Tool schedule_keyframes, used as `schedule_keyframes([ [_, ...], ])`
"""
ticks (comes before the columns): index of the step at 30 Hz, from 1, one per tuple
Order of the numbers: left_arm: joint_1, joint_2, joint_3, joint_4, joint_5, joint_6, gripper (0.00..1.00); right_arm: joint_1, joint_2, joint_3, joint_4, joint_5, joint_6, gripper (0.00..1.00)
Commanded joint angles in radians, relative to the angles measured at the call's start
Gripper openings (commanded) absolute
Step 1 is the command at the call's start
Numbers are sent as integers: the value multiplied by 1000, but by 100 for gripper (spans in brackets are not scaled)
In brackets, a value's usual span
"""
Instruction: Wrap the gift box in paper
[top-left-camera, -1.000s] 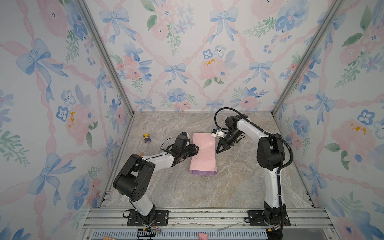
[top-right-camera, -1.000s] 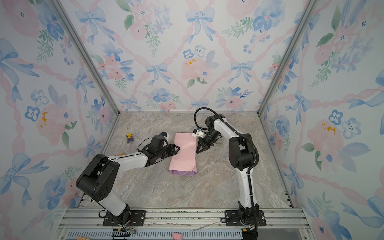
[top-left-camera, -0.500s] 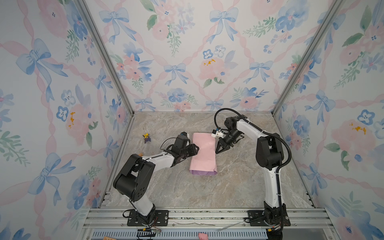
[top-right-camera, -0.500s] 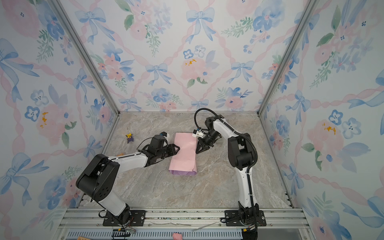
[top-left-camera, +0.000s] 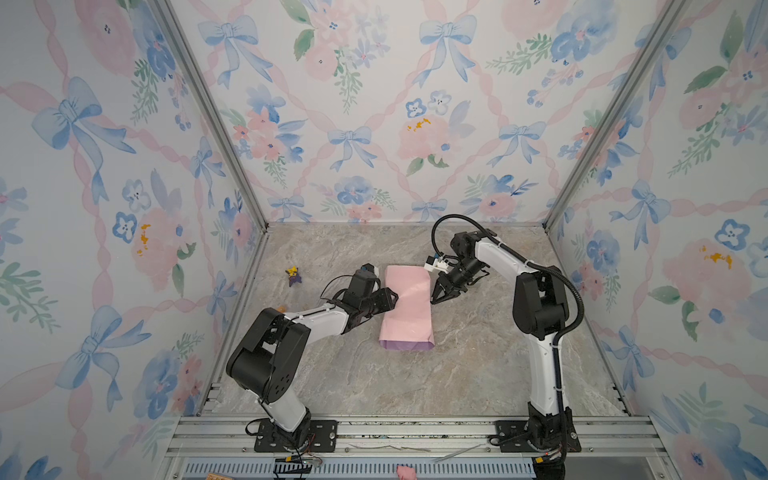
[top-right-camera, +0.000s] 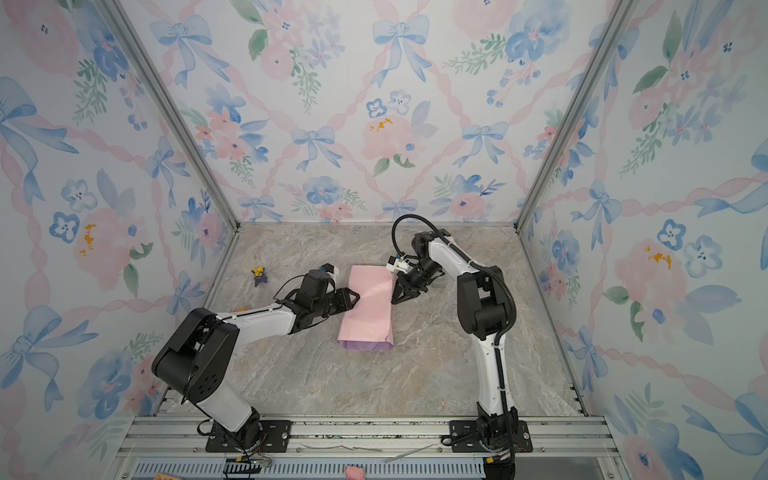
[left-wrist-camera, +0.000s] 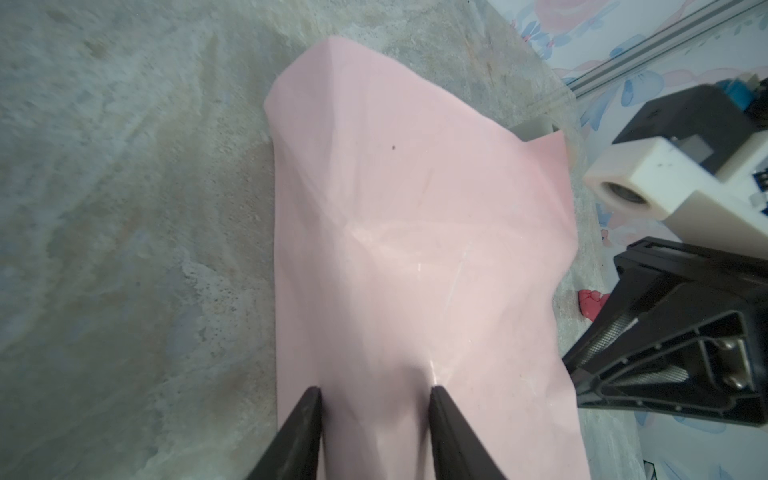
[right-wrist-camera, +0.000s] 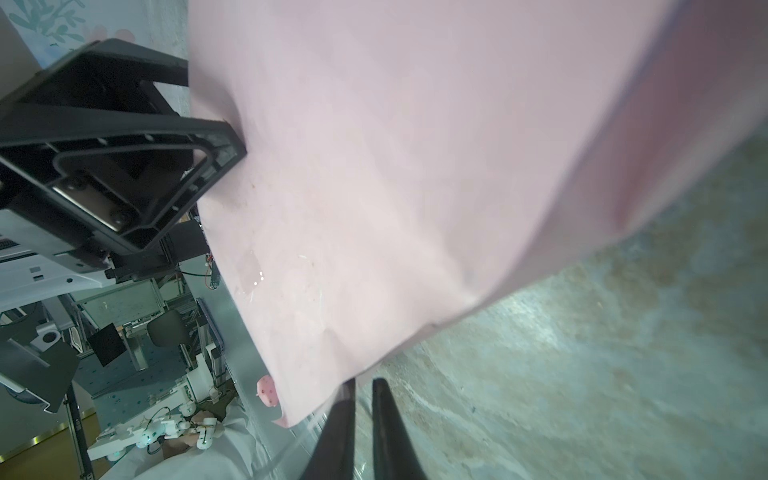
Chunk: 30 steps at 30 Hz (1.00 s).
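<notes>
Paper (top-left-camera: 409, 305) folded; left gripper (left-wrist-camera: 374, 390) half-open, pressing top; right gripper (right-wrist-camera: 363, 384) barely parted, empty. Risk: flap springs open, fold shifts.

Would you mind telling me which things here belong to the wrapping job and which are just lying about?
Job: the pink paper, folded over; the box is hidden, presumably under it; left claw and right claw at its sides.
Lying about: small purple toy on the table; pink lump at the front edge.
</notes>
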Motion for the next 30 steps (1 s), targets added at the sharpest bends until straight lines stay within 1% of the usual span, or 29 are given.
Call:
schedule_keyframes([
  [1,-4,16,-28,-111,-33,32,43,-9,16,-12,-11,-20,0,13],
  [3,-4,17,-28,-111,-32,31,43,-9,3,-20,-20,-15,-8,11],
  [7,-5,19,-27,-111,-33,32,43,-16,-47,-56,-33,-1,-16,3],
  [10,-4,21,-25,-113,-31,32,43,-22,-85,-75,-38,6,-15,0],
  [19,-6,23,-18,-113,-30,33,43,-3,-138,-47,-48,-5,2,0],
  [23,-6,21,-17,-114,-30,36,42,19,-121,15,-44,-22,24,0],
  [30,-6,16,-20,-117,-35,37,42,65,-59,126,-75,-29,13,0],
])
